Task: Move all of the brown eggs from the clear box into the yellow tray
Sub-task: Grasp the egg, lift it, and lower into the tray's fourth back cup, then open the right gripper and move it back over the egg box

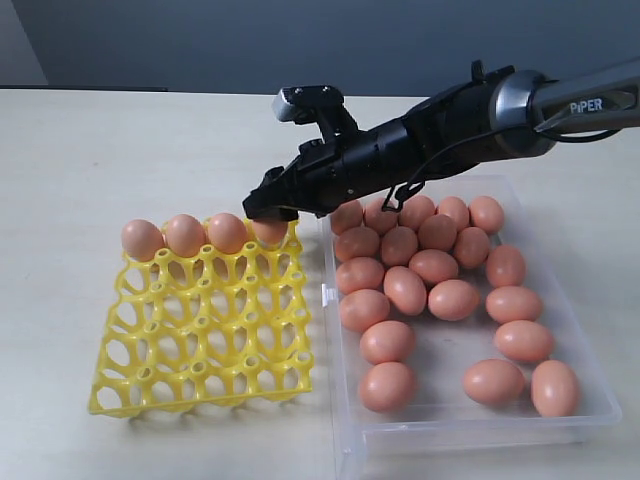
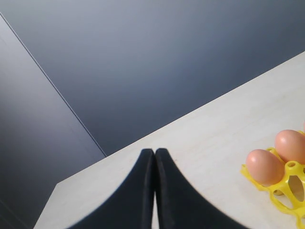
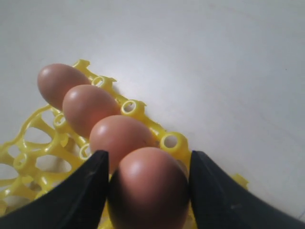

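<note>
My right gripper (image 1: 272, 212) reaches across to the back row of the yellow tray (image 1: 200, 330) and is shut on a brown egg (image 3: 150, 186), which sits low over the fourth cup from the left. Three brown eggs (image 1: 185, 234) fill the cups to its left. The clear box (image 1: 480, 422) on the right holds several more brown eggs (image 1: 405, 290). In the right wrist view the black fingers (image 3: 90, 181) press on both sides of the held egg. My left gripper (image 2: 155, 151) is shut and empty, above bare table beside the tray's corner (image 2: 286, 186).
The pale table (image 1: 60, 160) runs wide to the left of and behind the tray. The box stands just to the right of the tray, with a small latch tab (image 1: 328, 295) between them. A dark wall rises behind the table.
</note>
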You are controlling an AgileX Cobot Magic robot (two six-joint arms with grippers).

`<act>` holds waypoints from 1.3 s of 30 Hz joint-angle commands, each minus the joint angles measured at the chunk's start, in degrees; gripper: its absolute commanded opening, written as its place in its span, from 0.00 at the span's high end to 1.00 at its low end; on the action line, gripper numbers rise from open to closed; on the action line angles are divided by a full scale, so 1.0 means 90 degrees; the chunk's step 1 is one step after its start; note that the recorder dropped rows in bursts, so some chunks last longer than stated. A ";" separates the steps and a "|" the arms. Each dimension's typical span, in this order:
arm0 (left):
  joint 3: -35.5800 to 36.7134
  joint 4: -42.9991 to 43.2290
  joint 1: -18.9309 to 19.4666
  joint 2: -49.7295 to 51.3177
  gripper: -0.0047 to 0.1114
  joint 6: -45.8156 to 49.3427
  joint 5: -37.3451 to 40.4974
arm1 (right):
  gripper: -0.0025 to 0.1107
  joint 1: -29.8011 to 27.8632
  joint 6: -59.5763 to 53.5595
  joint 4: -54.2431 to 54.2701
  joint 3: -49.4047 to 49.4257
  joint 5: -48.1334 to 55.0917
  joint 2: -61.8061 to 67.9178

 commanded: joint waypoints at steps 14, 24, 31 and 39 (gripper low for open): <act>-0.0008 0.0019 -0.0067 -0.0031 0.96 -0.0028 -0.0032 | 0.54 -0.0006 -0.0022 -0.0143 -0.0004 0.0049 -0.0025; -0.0008 0.0019 -0.0067 -0.0031 0.96 -0.0028 -0.0032 | 0.43 -0.0006 -0.0022 -0.0130 -0.0004 0.0069 -0.0025; -0.0008 0.0019 -0.0067 -0.0031 0.96 -0.0028 -0.0032 | 0.43 -0.0006 0.0872 -0.1256 -0.0004 0.0031 -0.0787; -0.0008 0.0019 -0.0067 -0.0031 0.96 -0.0028 -0.0032 | 0.54 -0.0088 0.7524 -0.7516 -0.0004 0.1082 -0.2387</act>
